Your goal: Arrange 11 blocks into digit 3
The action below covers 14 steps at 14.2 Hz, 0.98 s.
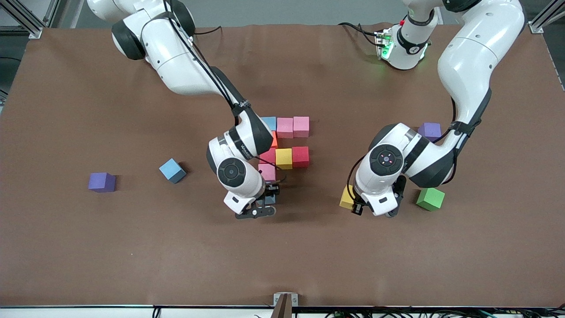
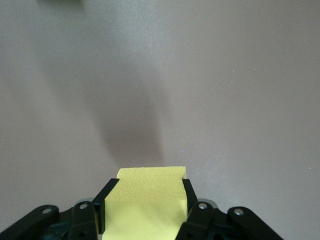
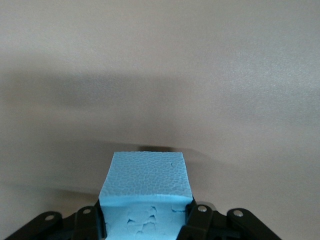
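Nearest me: right pincer (image 1: 265, 204) clamps blue block (image 3: 145, 186), left pincer (image 1: 358, 202) clamps yellow block (image 2: 147, 200), both over worktop (image 1: 132, 247).

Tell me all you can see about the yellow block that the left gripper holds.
The yellow block is a pale matte foam cube with a finely pebbled surface. The left gripper is shut on it, one finger against each side face. In the front view only a corner shows, at the gripper's left edge.
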Motion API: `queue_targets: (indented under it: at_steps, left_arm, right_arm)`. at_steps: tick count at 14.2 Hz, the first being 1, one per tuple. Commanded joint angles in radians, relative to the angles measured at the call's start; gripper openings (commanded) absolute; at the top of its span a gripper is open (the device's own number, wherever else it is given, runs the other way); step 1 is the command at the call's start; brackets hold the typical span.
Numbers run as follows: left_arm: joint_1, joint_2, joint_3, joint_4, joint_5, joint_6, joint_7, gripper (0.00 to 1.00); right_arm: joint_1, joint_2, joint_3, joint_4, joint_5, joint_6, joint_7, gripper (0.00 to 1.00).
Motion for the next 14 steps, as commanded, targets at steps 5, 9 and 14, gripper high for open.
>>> queue_targets:
  at_steps: [5, 9, 14]
  left_arm:
    - [0.0, -0.01, 0.004, 0.024, -0.003, -0.005, 0.043, 0.01]
    - [-0.008, -0.007, 0.004, 0.024, -0.009, -0.005, 0.032, 0.01]
    - [-0.031, -0.001, 0.009, 0.024, -0.05, 0.002, -0.023, 0.01]
  right_arm:
    - [0.022, 0.015, -0.023, 0.018, 0.021, -0.002, -0.013, 0.24]
    - [0.024, 0.018, -0.024, 0.015, 0.02, -0.005, -0.013, 0.26]
    - [0.025, 0.018, -0.027, 0.015, 0.017, -0.024, -0.016, 0.26]
